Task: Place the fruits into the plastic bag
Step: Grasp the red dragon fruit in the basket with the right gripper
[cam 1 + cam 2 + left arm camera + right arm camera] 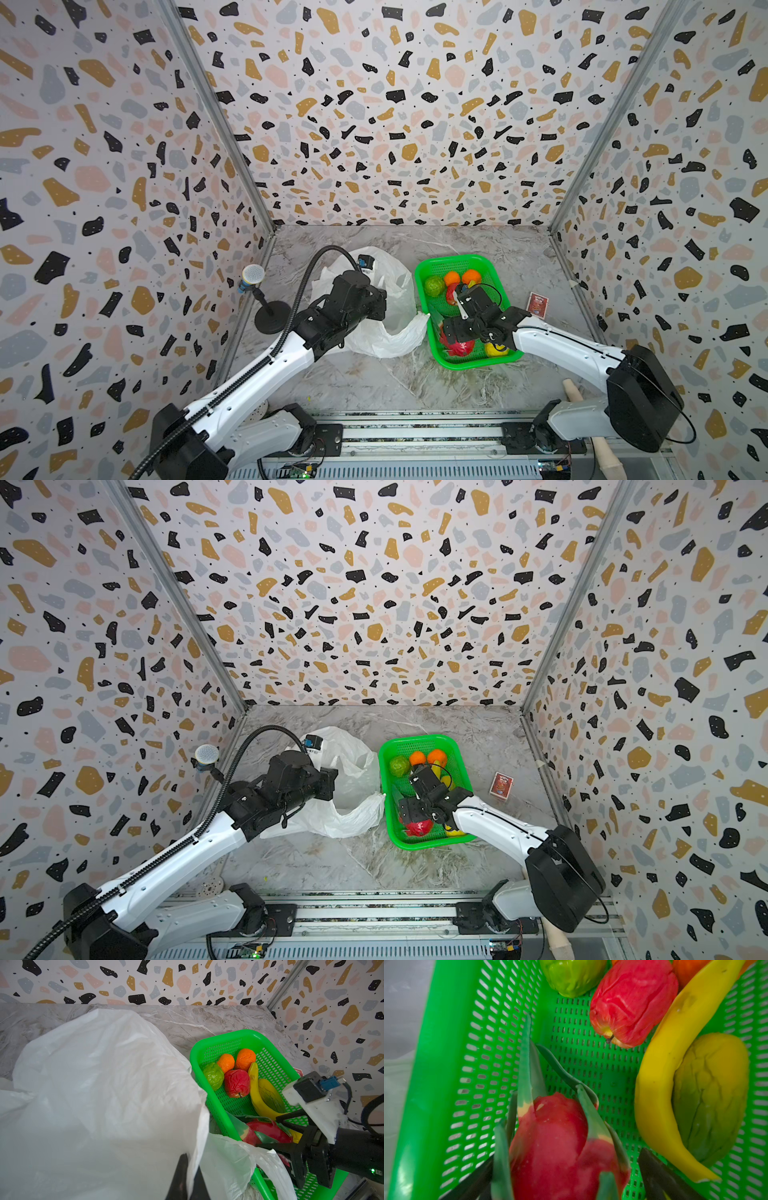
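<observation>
Your left claw (189, 1178) pinches the plastic bag (104, 1084); right claw (566, 1157) gapes empty astride the dragon fruit (550, 1132): close on leaves (527, 1068) alone and you may drop it

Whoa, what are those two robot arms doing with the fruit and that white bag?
They are packing toy fruit. The left gripper is pinched shut on the plastic bag, holding its edge up beside the green tray. The right gripper is open inside the tray, its fingers on either side of the dragon fruit. No fruit can be seen in the bag yet; the banana, red fruit and the others lie in the tray.
</observation>
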Robot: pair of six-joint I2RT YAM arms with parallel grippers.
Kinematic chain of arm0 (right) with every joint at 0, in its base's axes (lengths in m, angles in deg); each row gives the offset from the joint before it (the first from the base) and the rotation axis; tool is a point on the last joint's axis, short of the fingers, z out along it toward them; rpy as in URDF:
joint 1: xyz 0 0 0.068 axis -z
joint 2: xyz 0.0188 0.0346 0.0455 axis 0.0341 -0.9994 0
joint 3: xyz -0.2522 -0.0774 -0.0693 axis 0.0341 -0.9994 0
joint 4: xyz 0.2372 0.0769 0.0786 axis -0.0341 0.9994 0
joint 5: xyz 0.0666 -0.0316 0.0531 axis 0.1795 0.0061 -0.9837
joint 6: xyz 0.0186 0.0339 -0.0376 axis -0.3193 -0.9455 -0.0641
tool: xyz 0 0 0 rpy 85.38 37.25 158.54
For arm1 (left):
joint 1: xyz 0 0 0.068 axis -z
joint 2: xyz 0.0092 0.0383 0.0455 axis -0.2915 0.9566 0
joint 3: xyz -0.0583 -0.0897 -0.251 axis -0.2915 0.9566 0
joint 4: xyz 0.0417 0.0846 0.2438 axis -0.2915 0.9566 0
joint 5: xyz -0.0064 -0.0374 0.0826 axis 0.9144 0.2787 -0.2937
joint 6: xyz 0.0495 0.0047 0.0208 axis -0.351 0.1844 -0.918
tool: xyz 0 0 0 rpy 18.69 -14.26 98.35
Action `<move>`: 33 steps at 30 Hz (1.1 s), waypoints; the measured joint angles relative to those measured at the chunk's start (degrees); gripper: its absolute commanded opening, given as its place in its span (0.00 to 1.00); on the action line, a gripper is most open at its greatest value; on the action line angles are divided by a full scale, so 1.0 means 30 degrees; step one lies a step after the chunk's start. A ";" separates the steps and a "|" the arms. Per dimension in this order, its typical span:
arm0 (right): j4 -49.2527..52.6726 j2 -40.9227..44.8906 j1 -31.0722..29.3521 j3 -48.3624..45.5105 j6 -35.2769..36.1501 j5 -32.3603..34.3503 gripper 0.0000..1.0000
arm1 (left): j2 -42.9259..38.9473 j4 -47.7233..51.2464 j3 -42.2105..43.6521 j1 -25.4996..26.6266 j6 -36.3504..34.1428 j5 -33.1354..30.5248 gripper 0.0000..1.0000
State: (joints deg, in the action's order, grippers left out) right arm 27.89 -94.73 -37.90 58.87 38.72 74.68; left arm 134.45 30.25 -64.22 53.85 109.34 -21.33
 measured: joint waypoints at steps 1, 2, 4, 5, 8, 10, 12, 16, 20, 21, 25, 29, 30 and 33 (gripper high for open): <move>0.0131 -0.0204 -0.0007 0.0066 -0.0051 0.0015 0.99 | 0.0000 0.0007 0.0000 0.0000 -0.0007 0.0000 0.00; 0.0270 -0.0452 -0.0015 0.0080 -0.0102 0.0036 0.99 | 0.0000 0.0007 0.0000 0.0000 -0.0015 0.0000 0.00; 0.0335 -0.0874 -0.0066 0.0087 -0.0197 0.0087 0.99 | 0.0000 0.0000 0.0000 0.0000 -0.0044 0.0000 0.00; 0.0342 -0.1005 -0.0102 0.0160 -0.0219 0.0058 0.99 | 0.0000 0.0000 0.0000 0.0000 -0.0058 0.0000 0.00; 0.0590 -0.1552 -0.0233 0.0568 -0.0255 0.0117 0.99 | 0.0007 -0.0007 0.0000 0.0000 -0.0080 0.0000 0.00; 0.0801 -0.1902 -0.0321 0.0838 -0.0248 0.0255 0.99 | 0.0015 0.0000 0.0000 0.0000 -0.0087 0.0000 0.00; 0.0918 -0.2135 -0.0379 0.1078 -0.0248 0.0423 0.95 | 0.0022 0.0000 0.0000 0.0000 -0.0102 0.0007 0.00; 0.0750 -0.2229 -0.0401 0.1202 -0.0138 0.0561 0.68 | 0.0029 0.0007 0.0000 0.0000 -0.0160 0.0000 0.00; 0.0379 -0.1763 -0.0393 0.0889 -0.0073 0.0364 0.42 | 0.0029 0.0007 0.0000 0.0000 -0.0240 0.0000 0.00; 0.0219 -0.1508 -0.0393 0.0729 -0.0087 0.0277 0.35 | 0.0036 0.0007 0.0000 0.0000 -0.0291 0.0000 0.00; 0.0022 -0.0124 -0.0401 0.0073 -0.0124 -0.0117 0.27 | 0.0073 0.0007 0.0000 0.0000 -0.0459 0.0015 0.00; -0.0408 0.1450 -0.0401 -0.0007 -0.0102 -0.0109 0.24 | 0.0080 0.0007 0.0000 0.0000 -0.0503 0.0022 0.00; -0.0561 0.1865 -0.0393 0.0022 -0.0124 -0.0044 0.24 | 0.0080 0.0007 0.0000 0.0000 -0.0495 0.0022 0.00; -0.0809 0.2878 -0.0393 0.0342 -0.0138 0.0168 0.23 | 0.0080 0.0007 0.0000 0.0000 -0.0481 0.0022 0.00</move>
State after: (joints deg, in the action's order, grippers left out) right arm 25.46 -86.10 -39.08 59.89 38.30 75.18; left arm 134.69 30.27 -64.22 53.85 107.90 -21.26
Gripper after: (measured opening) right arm 0.276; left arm 0.047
